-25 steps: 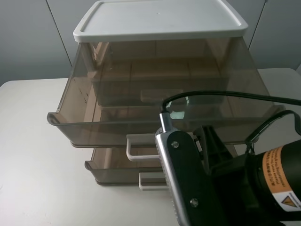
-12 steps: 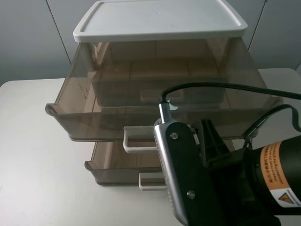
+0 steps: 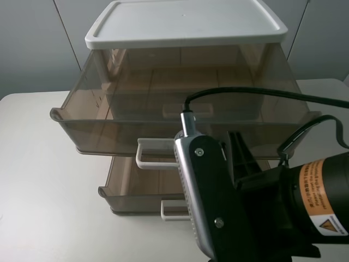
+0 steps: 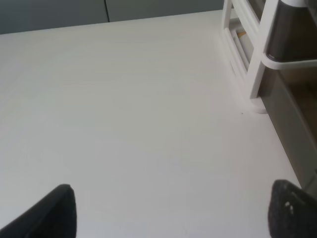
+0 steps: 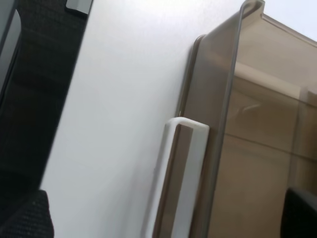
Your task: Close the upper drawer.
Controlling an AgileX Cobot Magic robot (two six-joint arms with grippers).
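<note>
The upper drawer (image 3: 109, 131) is a deep smoky-brown translucent one. It stands pulled far out of the white-topped drawer unit (image 3: 185, 24). Its white loop handle (image 3: 155, 153) sits just ahead of my right arm (image 3: 212, 207). That arm hides the right gripper in the high view. In the right wrist view the right gripper (image 5: 163, 213) is open. Its dark fingertips (image 5: 25, 215) are wide apart on either side of the white handle (image 5: 181, 183) and the drawer's front wall (image 5: 257, 148). My left gripper (image 4: 173, 218) is open and empty above the bare table.
A shallower brown drawer (image 3: 136, 194) with a smaller white handle (image 3: 174, 210) sticks out below the upper one. The white table (image 3: 49, 207) spreads left of the unit. The left wrist view shows the unit's white frame leg (image 4: 257, 74) and a brown drawer side (image 4: 292, 124).
The upper drawer's front and handle have shifted back toward the unit. My right arm has moved forward behind them. The lower drawer has not moved.
</note>
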